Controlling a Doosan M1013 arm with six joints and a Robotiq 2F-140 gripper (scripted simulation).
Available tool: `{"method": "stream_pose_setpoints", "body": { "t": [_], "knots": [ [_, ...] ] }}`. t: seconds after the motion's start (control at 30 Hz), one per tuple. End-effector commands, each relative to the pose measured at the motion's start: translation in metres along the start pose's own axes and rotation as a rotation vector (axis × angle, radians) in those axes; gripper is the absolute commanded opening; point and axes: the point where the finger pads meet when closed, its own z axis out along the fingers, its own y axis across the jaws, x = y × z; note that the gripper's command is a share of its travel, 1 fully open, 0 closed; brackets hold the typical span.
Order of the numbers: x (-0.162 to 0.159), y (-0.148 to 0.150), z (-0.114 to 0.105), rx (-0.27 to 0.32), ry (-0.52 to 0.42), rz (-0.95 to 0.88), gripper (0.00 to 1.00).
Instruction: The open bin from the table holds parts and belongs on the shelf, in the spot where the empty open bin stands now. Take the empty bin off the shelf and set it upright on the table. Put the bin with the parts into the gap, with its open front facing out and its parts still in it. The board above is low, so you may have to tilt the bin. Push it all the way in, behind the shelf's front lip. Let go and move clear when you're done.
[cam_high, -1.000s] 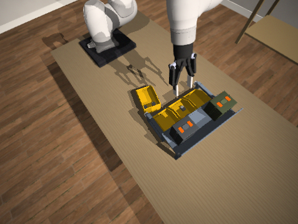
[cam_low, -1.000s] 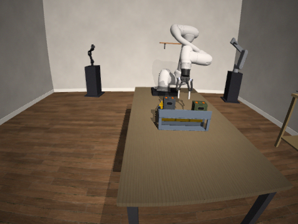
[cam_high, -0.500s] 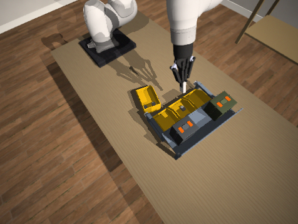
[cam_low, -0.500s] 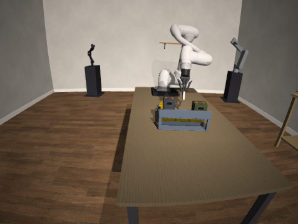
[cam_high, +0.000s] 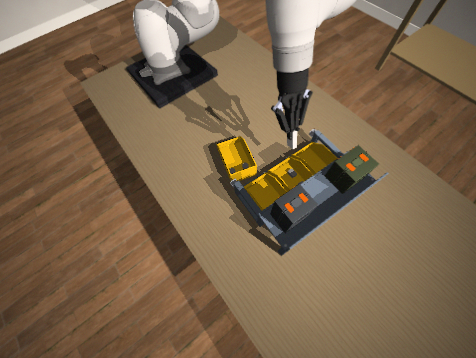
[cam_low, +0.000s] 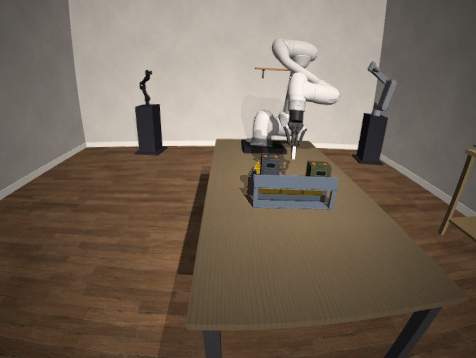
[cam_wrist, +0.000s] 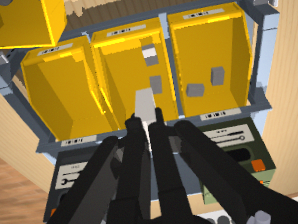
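Observation:
A yellow open bin with grey parts (cam_high: 236, 157) stands on the table, left of the grey-blue shelf (cam_high: 307, 192); it also shows at the top left of the wrist view (cam_wrist: 23, 3). Three yellow bins sit side by side in the shelf. The left one (cam_high: 262, 189) (cam_wrist: 56, 90) looks empty. The middle one (cam_high: 290, 172) (cam_wrist: 136, 63) and the right one (cam_high: 316, 155) (cam_wrist: 209, 59) hold grey parts. My gripper (cam_high: 294, 137) (cam_wrist: 146, 101) is shut on nothing and hangs above the back of the shelf, over the middle bin.
A dark grey box with orange latches (cam_high: 295, 207) and a green box with orange latches (cam_high: 352, 167) stand on the shelf's top board. The arm's base (cam_high: 170, 70) is at the table's far end. A wooden stand (cam_high: 435, 45) is off to the right.

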Motion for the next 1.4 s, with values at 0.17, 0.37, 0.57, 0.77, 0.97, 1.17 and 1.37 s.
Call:
{"method": "stream_pose_setpoints", "body": {
  "t": [0.17, 0.37, 0.57, 0.77, 0.97, 1.17, 1.37],
  "knots": [
    [0.0, 0.0, 0.0, -0.008, 0.057, 0.0, 0.1],
    [0.0, 0.0, 0.0, -0.02, 0.152, 0.0, 0.1],
    [0.0, 0.001, 0.0, -0.035, 0.264, 0.0, 0.1],
    [0.0, 0.001, 0.0, -0.04, 0.302, 0.0, 0.1],
    [0.0, 0.0, 0.0, -0.041, 0.31, 0.001, 0.1],
    [0.016, -0.014, -0.005, -0.035, 0.311, 0.037, 0.1],
    [0.04, -0.036, -0.012, -0.027, 0.311, 0.092, 0.1]
  ]
}}
